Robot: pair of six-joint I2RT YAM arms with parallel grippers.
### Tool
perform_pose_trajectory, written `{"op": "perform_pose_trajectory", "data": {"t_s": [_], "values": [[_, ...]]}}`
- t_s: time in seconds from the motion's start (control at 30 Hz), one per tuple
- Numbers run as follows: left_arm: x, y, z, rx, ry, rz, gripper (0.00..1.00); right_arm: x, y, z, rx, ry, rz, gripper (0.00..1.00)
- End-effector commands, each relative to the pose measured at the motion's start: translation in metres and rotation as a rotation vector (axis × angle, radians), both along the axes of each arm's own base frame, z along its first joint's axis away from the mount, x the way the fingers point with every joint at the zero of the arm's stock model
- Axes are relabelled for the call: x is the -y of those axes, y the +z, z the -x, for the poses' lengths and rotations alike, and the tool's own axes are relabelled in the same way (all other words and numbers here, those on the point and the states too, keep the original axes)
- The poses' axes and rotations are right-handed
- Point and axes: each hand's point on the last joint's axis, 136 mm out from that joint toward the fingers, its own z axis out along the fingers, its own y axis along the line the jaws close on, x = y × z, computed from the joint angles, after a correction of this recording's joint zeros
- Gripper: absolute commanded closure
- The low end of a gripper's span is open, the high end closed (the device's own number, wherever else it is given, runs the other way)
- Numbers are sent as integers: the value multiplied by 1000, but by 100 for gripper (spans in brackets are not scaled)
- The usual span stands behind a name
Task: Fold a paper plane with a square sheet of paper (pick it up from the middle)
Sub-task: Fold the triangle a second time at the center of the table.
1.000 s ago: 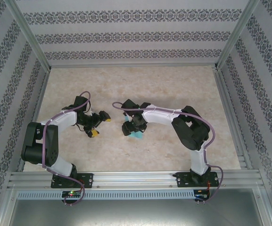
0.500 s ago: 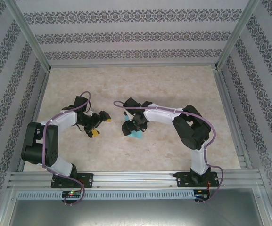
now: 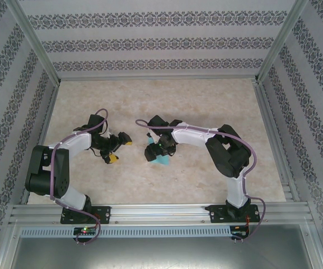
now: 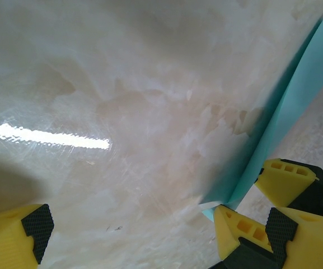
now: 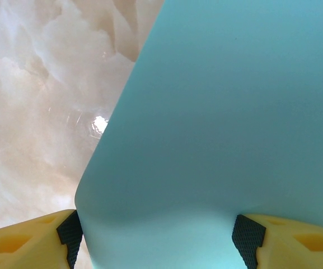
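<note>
The turquoise sheet of paper [image 3: 163,161] is folded and lies at mid-table, mostly hidden under my right gripper [image 3: 155,152]. Its paper plane shape cannot be made out from above. In the right wrist view the paper [image 5: 223,112] spreads across the gap between the wide-set pads [image 5: 70,230] and runs past the right one, so my right gripper [image 5: 155,238] is open over it. In the left wrist view one long turquoise flap [image 4: 287,106] rises at a slant off the table, between the right gripper's yellow fingers [image 4: 237,230]. My left gripper [image 3: 120,150] [image 4: 155,246] is open with nothing in it, just left of the paper.
The marbled tabletop [image 3: 150,101] is bounded by an aluminium frame and patterned walls [image 3: 150,45]. The two grippers stand close together near the table's middle. Free surface lies behind both arms and to the far right [image 3: 262,168].
The right gripper's jaws have spread a little wider over the paper and its arm has shifted slightly. The left arm and the paper stay where they were.
</note>
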Motion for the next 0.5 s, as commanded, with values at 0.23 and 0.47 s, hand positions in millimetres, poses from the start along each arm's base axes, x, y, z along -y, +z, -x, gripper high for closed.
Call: {"op": "perform_pose_trajectory", "data": {"t_s": [0.23,0.47], "values": [[5,2,-1,30,-29,17,0,45,-61,10,-80,-6,173,22],[6,3,-1,33,-34,20,0,49,-62,7,-70,-19,194,25]]}}
